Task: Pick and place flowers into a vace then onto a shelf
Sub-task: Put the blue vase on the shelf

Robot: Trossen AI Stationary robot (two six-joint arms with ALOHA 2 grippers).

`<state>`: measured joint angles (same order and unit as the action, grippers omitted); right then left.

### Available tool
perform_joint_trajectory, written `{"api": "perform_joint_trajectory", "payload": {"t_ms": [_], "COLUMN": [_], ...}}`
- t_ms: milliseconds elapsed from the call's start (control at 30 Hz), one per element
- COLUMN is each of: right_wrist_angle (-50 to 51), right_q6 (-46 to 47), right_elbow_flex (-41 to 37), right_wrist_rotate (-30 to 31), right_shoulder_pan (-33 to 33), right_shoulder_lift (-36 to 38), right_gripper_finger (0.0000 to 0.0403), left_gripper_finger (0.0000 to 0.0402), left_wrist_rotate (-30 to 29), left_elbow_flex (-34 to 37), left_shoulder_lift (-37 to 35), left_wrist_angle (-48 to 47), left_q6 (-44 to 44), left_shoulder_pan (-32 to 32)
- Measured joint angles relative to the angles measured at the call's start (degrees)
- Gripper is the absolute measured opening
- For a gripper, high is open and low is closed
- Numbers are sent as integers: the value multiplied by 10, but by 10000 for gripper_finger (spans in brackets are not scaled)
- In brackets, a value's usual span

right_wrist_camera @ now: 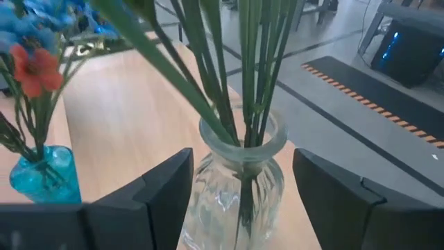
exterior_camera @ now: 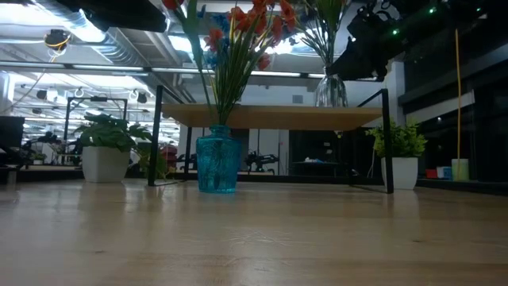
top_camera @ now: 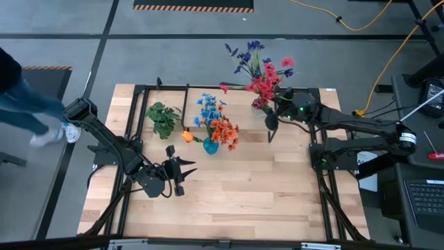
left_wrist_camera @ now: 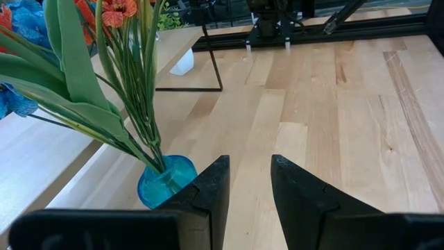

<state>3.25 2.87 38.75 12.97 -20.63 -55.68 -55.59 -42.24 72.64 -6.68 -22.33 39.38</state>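
A clear glass vase (right_wrist_camera: pixel 239 184) with red and purple flowers (top_camera: pixel 267 80) stands by its base on the shelf board (exterior_camera: pixel 270 117); it also shows in the low view (exterior_camera: pixel 332 89). My right gripper (right_wrist_camera: pixel 243 187) is open, one finger on either side of the vase body, and a gap shows at one finger. A blue vase (top_camera: pixel 210 146) with orange and blue flowers (top_camera: pixel 216 121) stands on the tabletop before the shelf. My left gripper (left_wrist_camera: pixel 248 187) is open and empty, just near of the blue vase (left_wrist_camera: pixel 163 180).
A leafy potted plant (top_camera: pixel 161 118) stands at the far left, another (exterior_camera: pixel 401 155) by the shelf's right leg. An orange bloom (top_camera: pixel 187 137) sits beside the blue vase. A person's legs (top_camera: pixel 28 111) pass off the table's left. Bare tabletop (top_camera: pixel 250 194) lies near.
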Motion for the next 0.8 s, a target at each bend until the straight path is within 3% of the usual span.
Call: {"api": "perform_joint_trajectory", "payload": {"t_ms": [567,700,800], "right_wrist_angle": [111,110,110], "right_q6": [27,-9,-31], "right_elbow_flex": [2,2,2], "right_wrist_rotate": [0,0,0], "right_shoulder_pan": [86,143,189], "right_shoulder_lift": [126,141,142], "right_gripper_finger": [245,209,153], "left_gripper_finger": [100,100,100], "left_wrist_rotate": [3,4,4], "left_elbow_flex": [0,0,0], "left_shoulder_lift": [0,0,0], "left_wrist_angle": [0,0,0], "left_q6": [-7,-6,-6], "left_shoulder_pan": [0,0,0]}}
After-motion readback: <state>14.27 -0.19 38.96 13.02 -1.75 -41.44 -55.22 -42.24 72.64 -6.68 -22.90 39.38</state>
